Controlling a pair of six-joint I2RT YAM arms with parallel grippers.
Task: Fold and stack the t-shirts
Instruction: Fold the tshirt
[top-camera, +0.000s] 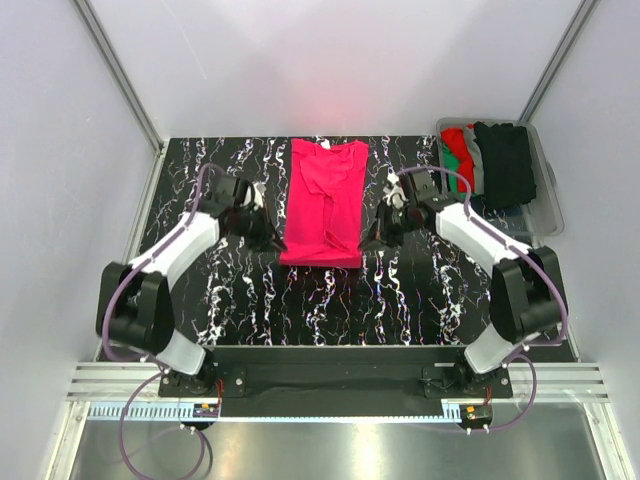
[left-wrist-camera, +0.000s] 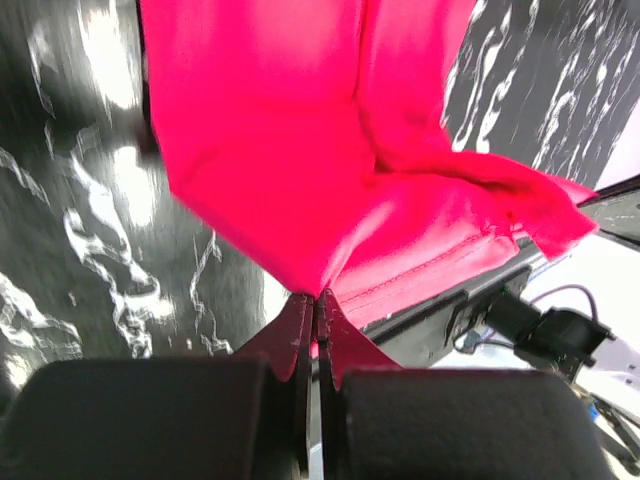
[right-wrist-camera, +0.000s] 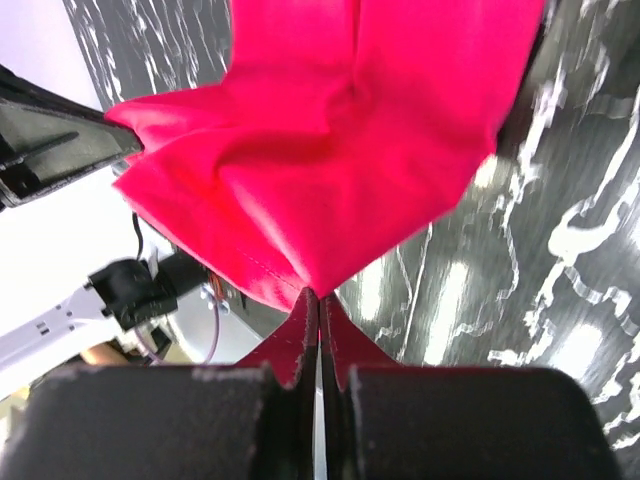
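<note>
Both near corners of the pinkish-red t-shirt are pinched, one by each arm.
Your left gripper sits at the shirt's left near corner. In the left wrist view its fingers are pressed together on the corner of the hem, and the cloth rises from the table to meet them. The shirt lies folded into a narrow strip along the middle of the black marbled table, with its neck toward the far edge and its hem toward the near edge. Your right gripper mirrors this at the right near corner, its jaws clenched on cloth in the right wrist view. At the far right corner a clear bin holds the other t-shirts side by side: red, green, grey and black.
</note>
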